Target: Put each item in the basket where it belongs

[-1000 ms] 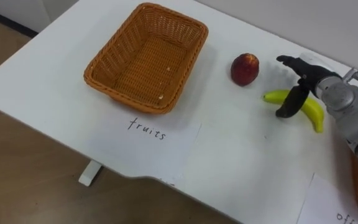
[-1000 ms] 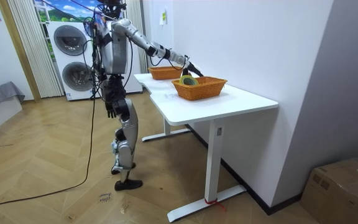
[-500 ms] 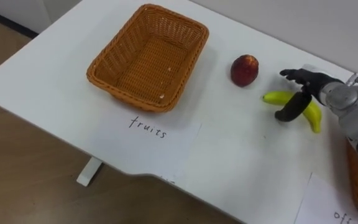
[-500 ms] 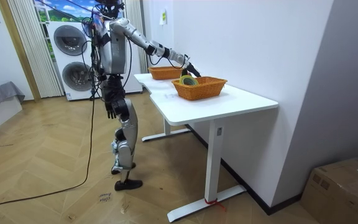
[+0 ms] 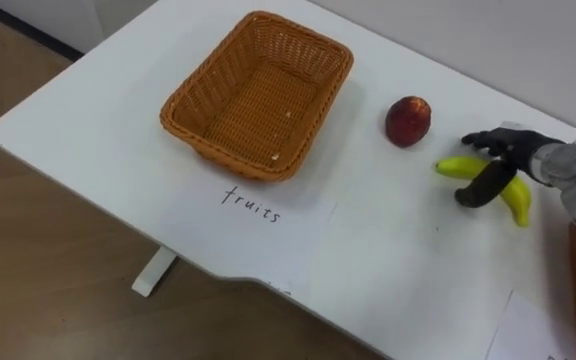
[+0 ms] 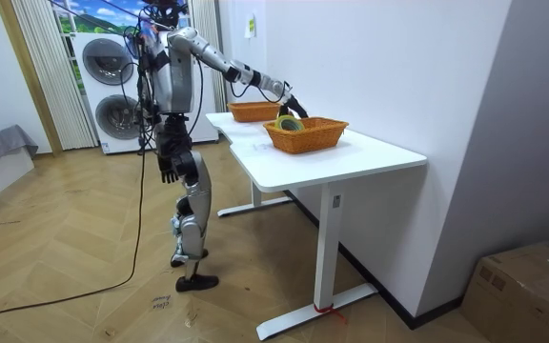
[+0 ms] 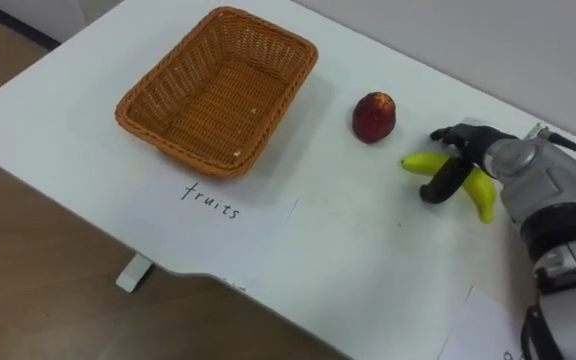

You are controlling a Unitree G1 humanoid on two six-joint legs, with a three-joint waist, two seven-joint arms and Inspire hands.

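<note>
On the white table we see a wicker basket behind a paper label, its woven floor bare. Right of it lie a red fruit and, just beyond, the banana, both on the tabletop. Our right hand straddles the banana: fingers stretched over its far side, thumb arched across the near side, not closed on it. In the room view a second basket holds a dark green-and-yellow thing; our left hand hangs at the hip.
</note>
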